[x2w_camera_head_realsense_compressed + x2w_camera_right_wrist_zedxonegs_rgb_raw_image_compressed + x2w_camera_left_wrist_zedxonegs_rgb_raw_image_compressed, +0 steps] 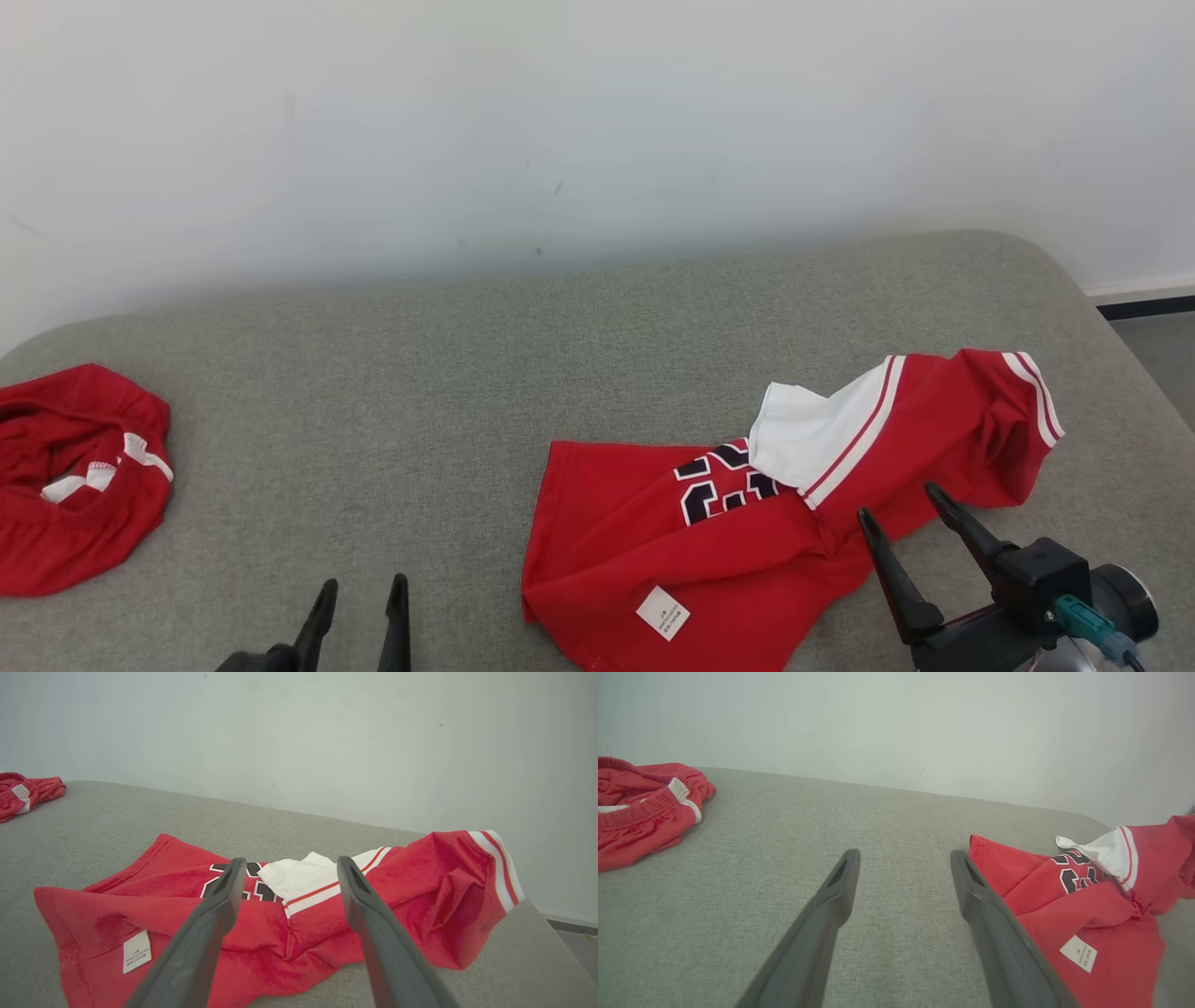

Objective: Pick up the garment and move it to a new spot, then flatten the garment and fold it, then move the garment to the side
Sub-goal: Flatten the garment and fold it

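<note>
Head view, garment: a red garment (747, 551) with white striped trim lies crumpled on the near right part of the grey tabletop (420, 373), one end humped up toward the far right.
Head view, digits: dark, white-edged digits (719, 481) are half covered by a folded white panel (794, 434); they may read 23, but too little shows.
Head view, tag: a white tag (663, 613) sits by the near hem.
Head view, right claw: the right claw (897, 498) has its fingers spread apart and empty, tips over the garment's near right side.
Head view, left claw: the left claw (365, 581) is at the near edge, left of the garment, fingers apart, holding nothing.
Head view, second red garment: a second red garment (65, 523) is bunched at the far left, well apart from the first.
Left wrist view, left claw: the wide-spread fingers hang over bare tabletop, with the garment just to their right.
Right wrist view, right claw: the parted fingers frame the white panel and digits; nothing is gripped.
Right wrist view, wall: a pale wall (299, 742) rises behind the tabletop.
</note>
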You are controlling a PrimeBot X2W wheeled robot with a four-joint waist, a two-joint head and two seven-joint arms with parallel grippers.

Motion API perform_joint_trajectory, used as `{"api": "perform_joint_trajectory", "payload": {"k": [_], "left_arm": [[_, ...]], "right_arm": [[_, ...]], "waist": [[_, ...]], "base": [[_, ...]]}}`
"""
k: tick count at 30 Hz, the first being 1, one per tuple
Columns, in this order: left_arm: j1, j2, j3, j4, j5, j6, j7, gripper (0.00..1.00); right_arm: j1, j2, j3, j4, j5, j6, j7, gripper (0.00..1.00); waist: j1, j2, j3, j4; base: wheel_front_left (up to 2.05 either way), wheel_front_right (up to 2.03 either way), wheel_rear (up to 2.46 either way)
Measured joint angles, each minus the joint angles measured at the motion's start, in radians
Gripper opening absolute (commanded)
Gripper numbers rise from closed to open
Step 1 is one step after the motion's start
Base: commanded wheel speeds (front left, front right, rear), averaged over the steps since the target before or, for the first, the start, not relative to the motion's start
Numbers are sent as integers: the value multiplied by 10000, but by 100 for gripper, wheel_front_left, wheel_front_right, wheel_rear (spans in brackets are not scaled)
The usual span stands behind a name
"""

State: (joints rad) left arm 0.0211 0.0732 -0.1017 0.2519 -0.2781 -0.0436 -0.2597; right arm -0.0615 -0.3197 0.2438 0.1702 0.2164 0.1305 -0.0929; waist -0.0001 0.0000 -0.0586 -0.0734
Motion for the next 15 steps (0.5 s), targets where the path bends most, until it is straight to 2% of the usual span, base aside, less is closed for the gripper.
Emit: {"api": "perform_joint_trajectory", "payload": {"k": [7, 15], "left_arm": [[-1386, -125, -652, 1191, -462, -184, 1335, 100], [-3100, -217, -1429, 2673, -968, -161, 1628, 100]], "right_arm": [[-128, 376, 21, -282, 274, 0, -105, 100], [-281, 792, 174, -512, 470, 0, -196, 100]], "waist": [[0, 0, 140, -150], [1, 1, 568, -764]], "base": [[0, 0, 0], [0, 0, 0]]}}
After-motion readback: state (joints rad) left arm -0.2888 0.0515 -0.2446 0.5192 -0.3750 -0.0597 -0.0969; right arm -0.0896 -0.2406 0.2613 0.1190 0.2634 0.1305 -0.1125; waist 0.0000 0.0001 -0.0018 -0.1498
